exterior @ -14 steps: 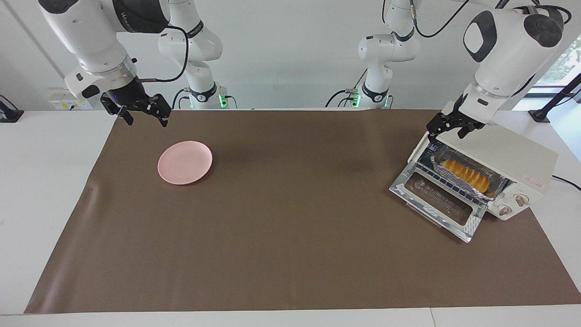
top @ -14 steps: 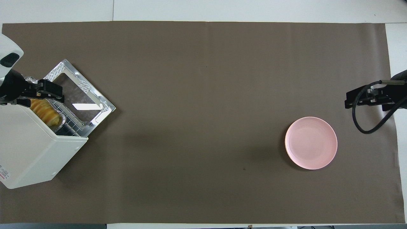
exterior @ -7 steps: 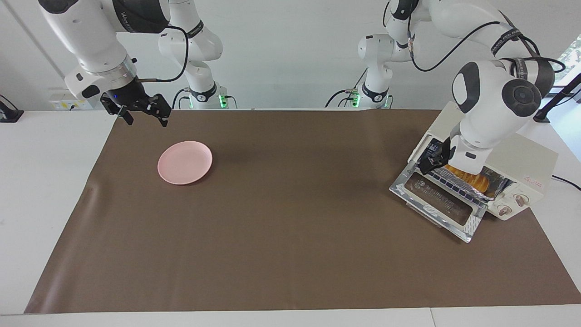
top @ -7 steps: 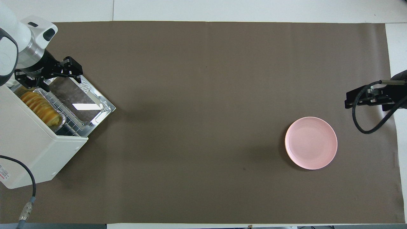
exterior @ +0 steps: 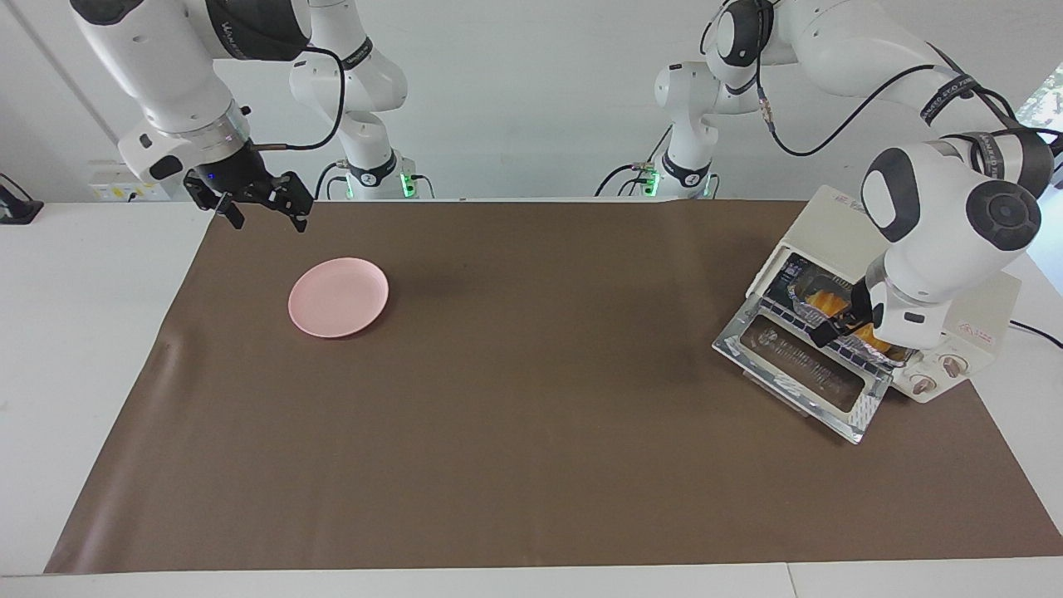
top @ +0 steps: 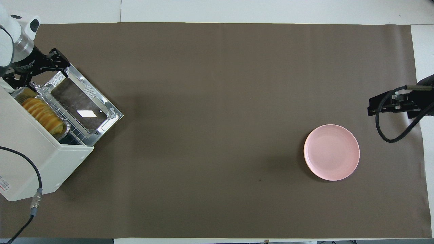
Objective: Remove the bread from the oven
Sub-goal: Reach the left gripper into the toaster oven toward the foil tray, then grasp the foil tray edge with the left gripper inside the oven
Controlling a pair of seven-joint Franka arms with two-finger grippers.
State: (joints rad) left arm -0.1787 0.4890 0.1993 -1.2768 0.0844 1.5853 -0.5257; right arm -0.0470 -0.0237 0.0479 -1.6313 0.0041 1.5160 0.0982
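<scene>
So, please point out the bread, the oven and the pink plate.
bread (top: 42,115), overhead view, middle of its ridged top.
oven (top: 37,159), overhead view, its cream-white top panel.
pink plate (exterior: 338,296), facing view, its bare centre.

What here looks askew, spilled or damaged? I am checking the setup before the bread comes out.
Nothing stands out. The oven sits at an angle to the mat's edge, its door folded down flat. The bread lies whole in its foil tray on the rack. The pink plate is bare. The left gripper, open, hangs by the tray; the right gripper waits.
</scene>
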